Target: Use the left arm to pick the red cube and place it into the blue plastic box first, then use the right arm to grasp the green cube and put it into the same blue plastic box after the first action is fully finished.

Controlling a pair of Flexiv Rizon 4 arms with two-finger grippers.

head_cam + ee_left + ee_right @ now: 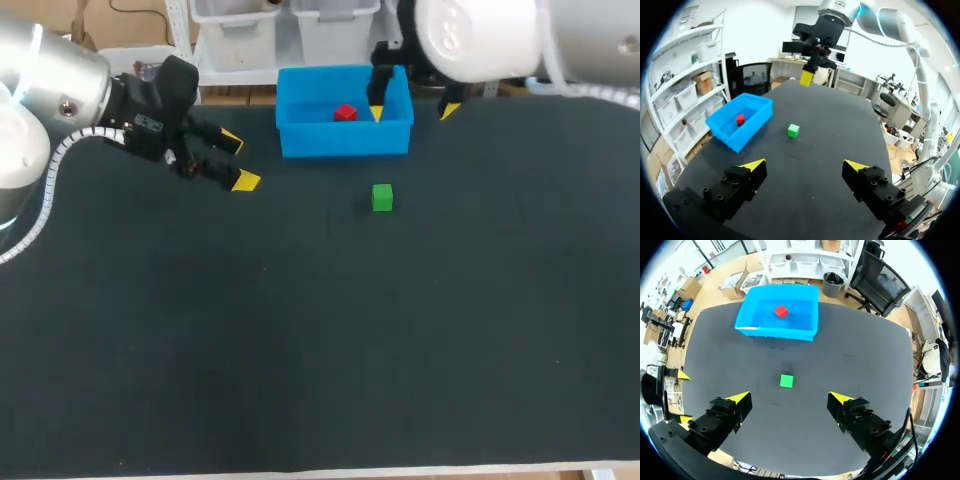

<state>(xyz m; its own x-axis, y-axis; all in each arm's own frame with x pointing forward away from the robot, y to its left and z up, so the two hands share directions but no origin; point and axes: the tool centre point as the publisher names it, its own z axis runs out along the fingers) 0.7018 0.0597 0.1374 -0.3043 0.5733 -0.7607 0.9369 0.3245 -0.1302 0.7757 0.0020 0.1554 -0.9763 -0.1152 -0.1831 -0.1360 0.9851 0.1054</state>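
Green cube (786, 380) lies ahead of, untouched by, the wide-spread, empty right fingers (725, 415).

the red cube (345, 113) lies inside the blue plastic box (296, 139), an open rectangular bin at the desk's far edge. the green cube (382, 197) sits flat on the dark desk, near the box's front wall but apart from it.

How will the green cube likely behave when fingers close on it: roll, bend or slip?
The green cube has flat faces and rests flat on the table, so a push would probably slide it, not roll it. It looks small and solid, so likely light and stiff. Its plain sides may slip unless gripped on opposite faces.
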